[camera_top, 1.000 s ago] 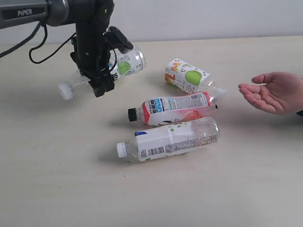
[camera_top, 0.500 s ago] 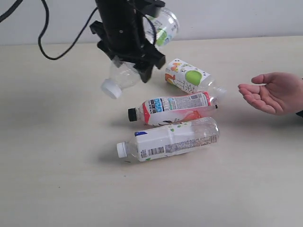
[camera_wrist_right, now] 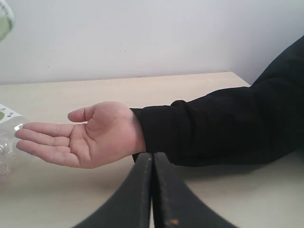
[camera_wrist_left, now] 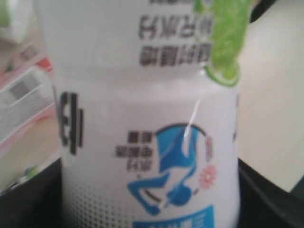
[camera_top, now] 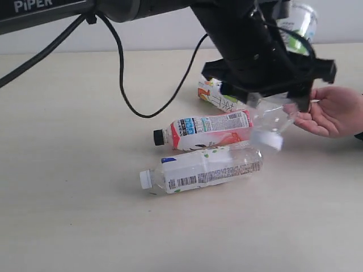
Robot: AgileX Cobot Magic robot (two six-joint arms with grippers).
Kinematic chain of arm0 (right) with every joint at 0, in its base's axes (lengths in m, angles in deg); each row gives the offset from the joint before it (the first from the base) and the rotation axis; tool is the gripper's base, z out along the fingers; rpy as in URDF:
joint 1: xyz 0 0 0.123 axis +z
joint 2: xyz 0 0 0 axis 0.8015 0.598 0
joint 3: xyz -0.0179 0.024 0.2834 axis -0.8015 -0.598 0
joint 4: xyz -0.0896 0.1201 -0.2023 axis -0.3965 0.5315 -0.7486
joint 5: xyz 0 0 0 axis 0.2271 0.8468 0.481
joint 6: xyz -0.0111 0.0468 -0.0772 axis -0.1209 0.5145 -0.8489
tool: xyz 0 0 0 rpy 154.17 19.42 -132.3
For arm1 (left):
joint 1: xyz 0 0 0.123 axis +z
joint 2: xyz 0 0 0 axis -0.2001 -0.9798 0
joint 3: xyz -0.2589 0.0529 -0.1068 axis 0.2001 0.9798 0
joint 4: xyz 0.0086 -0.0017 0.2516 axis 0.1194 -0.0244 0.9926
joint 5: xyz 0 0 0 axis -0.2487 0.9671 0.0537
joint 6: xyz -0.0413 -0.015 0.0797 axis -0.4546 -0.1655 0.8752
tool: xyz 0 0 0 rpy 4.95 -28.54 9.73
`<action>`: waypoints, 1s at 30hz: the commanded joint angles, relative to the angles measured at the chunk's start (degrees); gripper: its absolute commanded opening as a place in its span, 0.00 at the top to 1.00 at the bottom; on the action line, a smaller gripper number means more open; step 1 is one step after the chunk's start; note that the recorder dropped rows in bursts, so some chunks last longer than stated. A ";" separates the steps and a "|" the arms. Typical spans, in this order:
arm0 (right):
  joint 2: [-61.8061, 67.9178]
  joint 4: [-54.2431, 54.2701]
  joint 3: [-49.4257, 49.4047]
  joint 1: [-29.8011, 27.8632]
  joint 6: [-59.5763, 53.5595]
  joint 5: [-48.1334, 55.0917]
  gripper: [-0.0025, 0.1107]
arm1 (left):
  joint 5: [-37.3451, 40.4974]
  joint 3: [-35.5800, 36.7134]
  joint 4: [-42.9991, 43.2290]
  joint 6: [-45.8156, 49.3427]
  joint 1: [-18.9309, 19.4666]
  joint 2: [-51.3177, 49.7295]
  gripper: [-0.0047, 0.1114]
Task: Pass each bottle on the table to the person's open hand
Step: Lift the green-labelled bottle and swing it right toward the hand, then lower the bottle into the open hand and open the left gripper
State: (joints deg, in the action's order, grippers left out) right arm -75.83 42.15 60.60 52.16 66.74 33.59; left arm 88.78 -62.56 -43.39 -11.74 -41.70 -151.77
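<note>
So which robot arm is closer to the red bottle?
Left. The left arm's fingers hover close by the red bottle; the right arm's fingers sit short of the person's hand.

left gripper (camera_top: 271,85) clasping an apple-label bottle (camera_top: 276,113) cap-down in the air beside the person's open hand (camera_top: 334,110), red-and-white bottle (camera_top: 207,127) and white-capped bottle (camera_top: 204,169) lying on the table (camera_top: 68,215)

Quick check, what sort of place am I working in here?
Probably a lab or office test bench: a beige table against a plain white wall, loose drink bottles, and a person's open hand waiting.
</note>
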 commanded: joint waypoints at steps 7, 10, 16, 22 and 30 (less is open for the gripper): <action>-0.34 0.00 -0.25 -0.25 -0.16 -0.51 0.98 | -18.41 -0.70 -23.37 -0.67 0.01 -4.11 0.96; -0.34 0.00 -0.25 -0.25 -0.16 -0.51 0.98 | -21.81 -1.90 -28.00 3.77 0.25 -5.62 0.96; -0.34 0.00 -0.25 -0.25 -0.16 -0.51 0.98 | -21.30 -5.51 -32.51 3.98 0.25 -10.21 0.96; -0.34 0.00 -0.25 -0.25 -0.16 -0.51 0.98 | -22.03 -7.37 -36.51 4.12 0.25 -14.72 0.96; -0.34 0.00 -0.25 -0.25 -0.16 -0.51 0.98 | -23.06 -7.37 -42.04 4.86 0.25 -18.07 0.96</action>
State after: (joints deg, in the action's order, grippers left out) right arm -75.83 42.15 60.60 52.16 66.74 33.59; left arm 67.12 -69.41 -83.04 -8.04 -41.70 -169.54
